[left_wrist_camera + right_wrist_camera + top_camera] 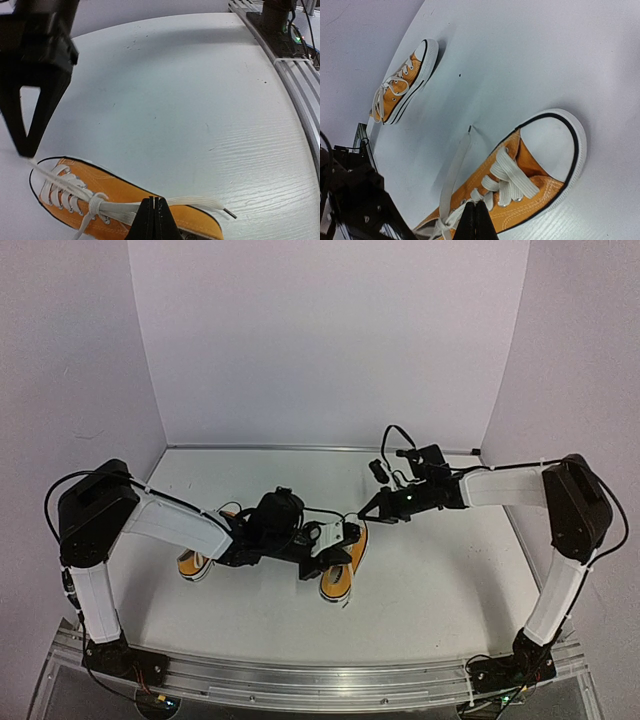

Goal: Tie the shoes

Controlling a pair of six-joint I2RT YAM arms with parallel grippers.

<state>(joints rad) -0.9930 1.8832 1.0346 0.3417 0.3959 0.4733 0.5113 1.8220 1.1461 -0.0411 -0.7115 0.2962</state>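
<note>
Left shoe (402, 85): on the table (190, 100) at the left, well apart from the other. Its laces are tied in a bow and no fingers touch it.
Left fingers (147, 222): pressed together low over the right shoe. They seem to pinch a lace (195, 201) strand just beside the crossing, and its free end lies flat on the table beyond.
Right shoe (542, 192): mid-table, between the two arms, with a first crossing made at the top eyelets.
Right fingers (468, 225): closed. In the left wrist view their tips hold the other strand, which runs taut to the crossing.
Handling: the shoe is likely light with soft canvas, and a hard pull would probably slide or tip it. The flat lace is limp and fairly grippy, not fragile.
Where to hold: mid-strand with the flat face across the pads, not near the tip. Pull level and in opposite directions.
</note>
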